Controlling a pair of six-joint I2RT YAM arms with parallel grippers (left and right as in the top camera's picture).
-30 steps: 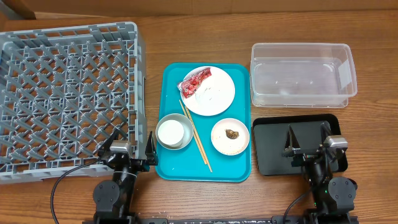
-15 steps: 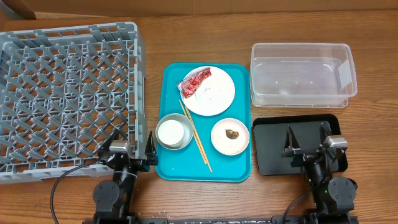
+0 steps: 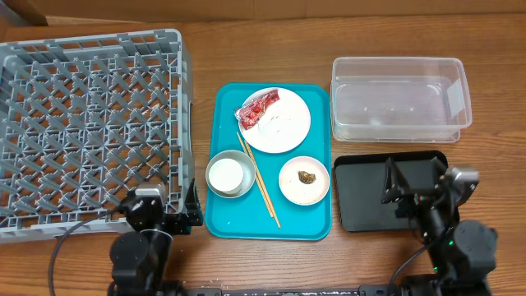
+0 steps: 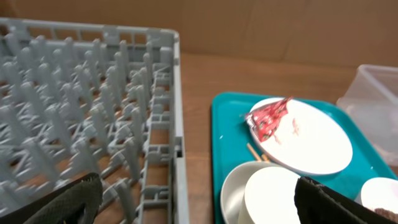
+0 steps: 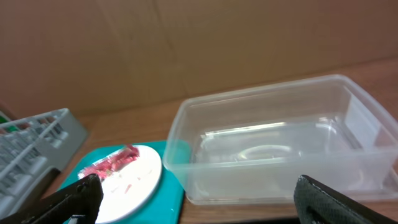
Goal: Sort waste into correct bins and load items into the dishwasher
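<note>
The grey dish rack (image 3: 90,123) fills the left side. On the teal tray (image 3: 226,222) a white plate (image 3: 283,127) carries the red wrapper (image 3: 257,107) and loose rice grains. A white cup (image 3: 228,173) sits inside the pale grey bowl (image 3: 215,160). The white bowl (image 3: 304,191) holds a brown lump (image 3: 308,177). The clear tub (image 3: 400,99) and the black tray (image 3: 357,197) are on the right. My left gripper (image 4: 199,202) is open and empty by the rack's near right corner. My right gripper (image 5: 199,202) is open and empty over the black tray. No tissue shows.
Two wooden chopsticks (image 3: 259,177) lie diagonally on the teal tray between the bowls. Bare wooden table (image 3: 263,49) runs behind the tray and between the rack and the tray. A cardboard wall (image 5: 186,50) stands at the back.
Both arms have risen and shifted: the left wrist moved slightly left, the right wrist slightly right. Both grippers stay open. No object has moved.
</note>
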